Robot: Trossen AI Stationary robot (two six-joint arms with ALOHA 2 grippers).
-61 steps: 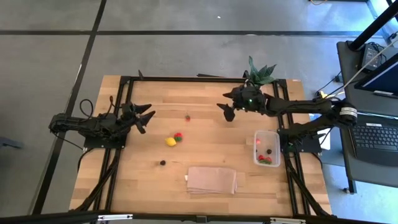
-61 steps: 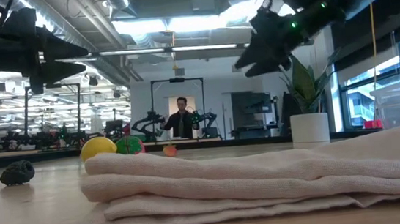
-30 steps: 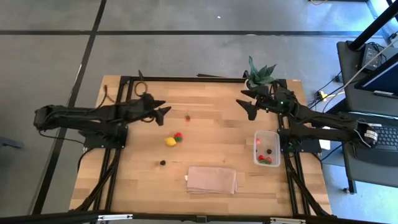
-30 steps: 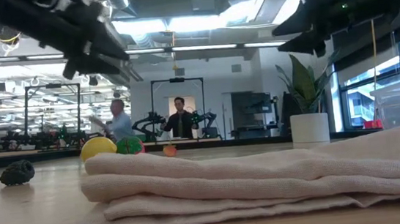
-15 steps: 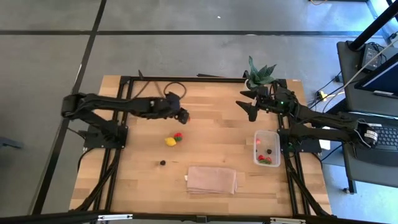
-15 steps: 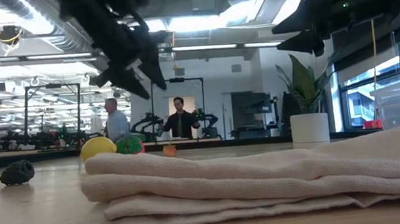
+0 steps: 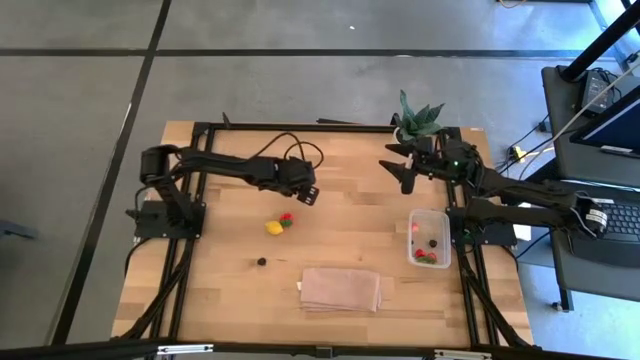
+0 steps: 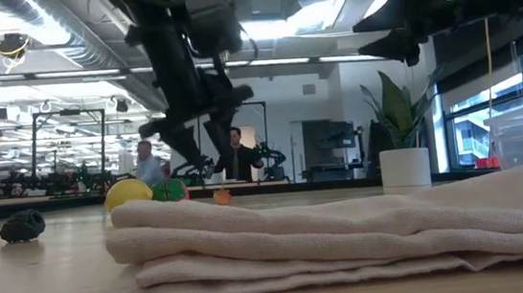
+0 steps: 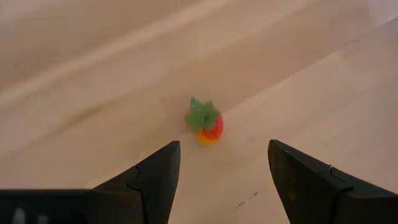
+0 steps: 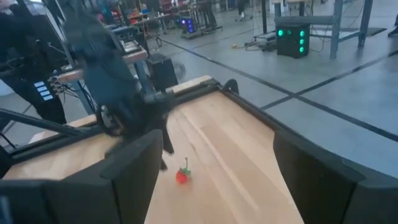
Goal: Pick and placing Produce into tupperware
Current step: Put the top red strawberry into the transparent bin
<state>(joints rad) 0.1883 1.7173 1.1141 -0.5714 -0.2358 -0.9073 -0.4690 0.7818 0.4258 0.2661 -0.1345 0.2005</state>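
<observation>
My left gripper (image 7: 307, 196) is open and hovers over a tiny red-and-orange fruit piece with a green top (image 9: 205, 122) that lies on the wood ahead of and between its fingers; it touches nothing. In the high view the gripper hides that piece. A yellow piece (image 7: 274, 228), a red-and-green piece (image 7: 287, 219) and a dark berry (image 7: 261, 261) lie on the table's middle. The clear tupperware (image 7: 430, 240) stands near the right edge with red pieces and a dark berry inside. My right gripper (image 7: 394, 170) is open, raised near the far right, beside the plant.
A folded tan cloth (image 7: 341, 288) lies near the table's near edge and fills the low view's foreground (image 8: 347, 234). A spiky green plant in a white pot (image 7: 420, 117) stands at the far right corner. People stand in the room beyond the table (image 8: 236, 159).
My left arm has swung from the table's left side toward the middle and come down over the small red piece, fingers now pointing down at it. My right arm has risen and shifted a little near the plant. The produce and the tupperware have not moved.
</observation>
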